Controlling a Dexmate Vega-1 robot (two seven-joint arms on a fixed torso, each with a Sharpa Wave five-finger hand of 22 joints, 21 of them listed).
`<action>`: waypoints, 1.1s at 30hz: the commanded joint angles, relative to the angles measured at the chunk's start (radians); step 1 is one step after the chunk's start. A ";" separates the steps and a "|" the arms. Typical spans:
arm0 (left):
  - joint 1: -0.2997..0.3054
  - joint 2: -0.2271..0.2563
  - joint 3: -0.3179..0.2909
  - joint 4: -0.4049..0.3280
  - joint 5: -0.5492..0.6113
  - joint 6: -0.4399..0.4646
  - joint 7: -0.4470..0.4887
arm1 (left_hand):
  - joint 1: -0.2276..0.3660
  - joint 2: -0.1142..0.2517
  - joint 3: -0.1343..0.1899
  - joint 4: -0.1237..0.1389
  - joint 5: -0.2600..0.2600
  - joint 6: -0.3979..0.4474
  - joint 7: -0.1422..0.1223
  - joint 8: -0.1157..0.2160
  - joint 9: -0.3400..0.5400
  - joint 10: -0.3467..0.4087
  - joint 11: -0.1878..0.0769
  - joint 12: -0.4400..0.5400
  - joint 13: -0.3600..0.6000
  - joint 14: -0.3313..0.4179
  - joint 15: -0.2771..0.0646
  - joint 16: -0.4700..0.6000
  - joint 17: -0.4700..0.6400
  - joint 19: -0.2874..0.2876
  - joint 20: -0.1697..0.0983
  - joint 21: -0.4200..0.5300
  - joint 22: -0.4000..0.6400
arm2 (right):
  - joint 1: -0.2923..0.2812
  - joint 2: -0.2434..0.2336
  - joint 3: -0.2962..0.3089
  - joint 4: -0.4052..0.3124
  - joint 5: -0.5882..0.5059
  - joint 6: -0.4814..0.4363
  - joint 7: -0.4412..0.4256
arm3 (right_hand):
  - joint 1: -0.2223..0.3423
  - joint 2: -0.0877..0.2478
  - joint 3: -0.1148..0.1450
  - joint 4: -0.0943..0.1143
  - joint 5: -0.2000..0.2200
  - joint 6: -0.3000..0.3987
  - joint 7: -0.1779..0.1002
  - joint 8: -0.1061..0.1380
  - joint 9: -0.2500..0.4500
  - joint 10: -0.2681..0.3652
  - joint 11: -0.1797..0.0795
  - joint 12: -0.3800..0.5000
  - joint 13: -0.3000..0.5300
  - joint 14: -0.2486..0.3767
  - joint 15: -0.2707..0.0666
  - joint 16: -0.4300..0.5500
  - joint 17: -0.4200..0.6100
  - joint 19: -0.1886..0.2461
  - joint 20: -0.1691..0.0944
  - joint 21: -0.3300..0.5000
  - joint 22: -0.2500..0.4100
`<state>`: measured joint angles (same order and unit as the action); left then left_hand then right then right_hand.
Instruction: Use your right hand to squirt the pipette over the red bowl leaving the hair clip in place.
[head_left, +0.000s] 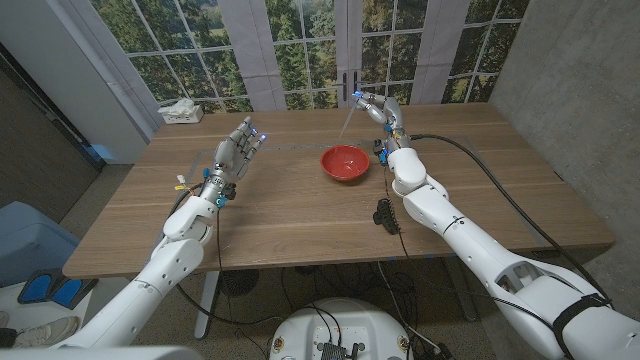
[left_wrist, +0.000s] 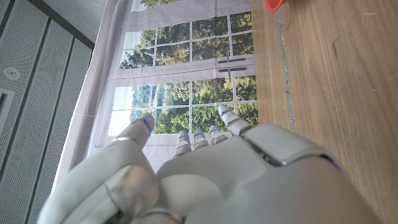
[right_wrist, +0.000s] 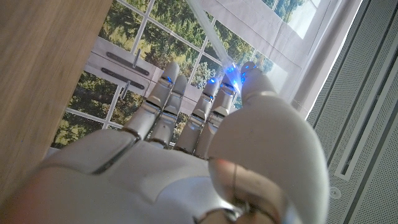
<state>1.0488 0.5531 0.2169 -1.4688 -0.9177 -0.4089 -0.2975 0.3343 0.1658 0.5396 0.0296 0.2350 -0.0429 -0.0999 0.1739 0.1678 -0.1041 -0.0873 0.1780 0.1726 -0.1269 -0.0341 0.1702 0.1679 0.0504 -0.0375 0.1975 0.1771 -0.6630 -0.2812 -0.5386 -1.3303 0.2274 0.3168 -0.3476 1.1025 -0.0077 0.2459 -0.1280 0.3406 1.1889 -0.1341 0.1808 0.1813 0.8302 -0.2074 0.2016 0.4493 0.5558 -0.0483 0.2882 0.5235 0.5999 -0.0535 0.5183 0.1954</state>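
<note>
**Table stock: pipette held up behind the red bowl**

Item 1. Right hand (head_left: 377, 108): hanging raised above the far side of the wooden table (head_left: 300, 215), just behind and to the right of the red bowl (head_left: 345, 162). Its fingers are nearly shut on the bulb end of the pipette (head_left: 350, 118). In the right wrist view the fingers (right_wrist: 163, 99) are lying side by side, with the thumb drawn in against them (a blue glow is showing at the tips).

Item 2. Pipette: a thin clear tube, slanting down and leftward from the right hand, its tip pointing toward the bowl's far rim from above and not touching it.

Item 3. Red bowl: sitting upright on the table, right of centre, toward the far side. Whether anything is lying inside cannot be told.

Item 4. Hair clip (head_left: 385, 214): dark, lying on the table nearer the robot than the bowl, just beside the right forearm.

Item 5. Left hand (head_left: 236, 152): standing raised over the table's left part, well apart from the bowl, holding nothing, fingers extended and a little apart.

Item 6. White tissue box (head_left: 181, 111): sitting at the far left corner.
</note>
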 joint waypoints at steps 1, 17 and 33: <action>-0.009 -0.002 0.002 0.007 -0.003 0.004 -0.007 | -0.010 -0.003 0.002 -0.005 0.000 0.006 -0.008 0.004 0.002 -0.006 0.003 0.009 0.000 -0.009 -0.052 0.005 0.000 0.009 -0.004 0.004 0.003 | 0.004 0.004 0.000 0.009 0.003 0.003 -0.002 | -0.010 -0.003 0.006 0.007 0.006 -0.007 0.002 0.001 0.003 -0.007 0.003 -0.003 0.002 0.005 -0.164 -0.001 0.001 -0.002 -0.020 0.004 0.000; -0.022 -0.007 0.005 0.022 -0.003 0.005 -0.017 | -0.016 -0.001 0.004 -0.010 -0.001 0.006 -0.010 0.004 0.002 -0.005 0.003 0.010 0.000 -0.009 -0.051 0.005 0.001 0.009 -0.004 0.005 0.003 | 0.010 0.003 0.001 0.014 0.013 0.002 0.008 | -0.017 -0.001 0.007 0.007 0.007 -0.038 0.007 -0.002 0.000 -0.015 0.002 -0.005 -0.004 0.007 -0.165 -0.006 -0.001 -0.004 -0.020 0.006 -0.001; -0.013 -0.006 0.006 0.008 0.002 0.006 -0.004 | -0.021 0.006 0.008 -0.010 0.000 0.007 -0.007 0.005 0.002 -0.005 0.004 0.010 0.000 -0.009 -0.049 0.006 0.002 0.009 -0.002 0.005 0.003 | 0.003 0.004 0.008 0.014 0.023 0.010 0.005 | -0.034 0.048 -0.010 0.018 -0.010 0.049 0.007 0.028 -0.003 0.014 0.002 0.010 -0.006 0.011 -0.167 0.029 0.039 -0.011 -0.038 0.013 0.002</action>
<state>1.0292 0.5474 0.2217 -1.4509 -0.9202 -0.4024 -0.3112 0.3213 0.1712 0.5438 0.0257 0.2350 -0.0373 -0.1055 0.1739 0.1678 -0.1041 -0.0874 0.1780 0.1725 -0.1269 -0.0340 0.1702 0.1679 0.0504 -0.0374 0.1975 0.1771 -0.6545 -0.2768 -0.5345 -1.3141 0.2493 0.3226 -0.3362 1.0673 0.0307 0.2403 -0.1116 0.3325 1.2256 -0.1236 0.2044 0.1757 0.8379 -0.2072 0.2041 0.4412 0.5630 -0.0555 0.3084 0.5588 0.5903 -0.0553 0.5258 0.1955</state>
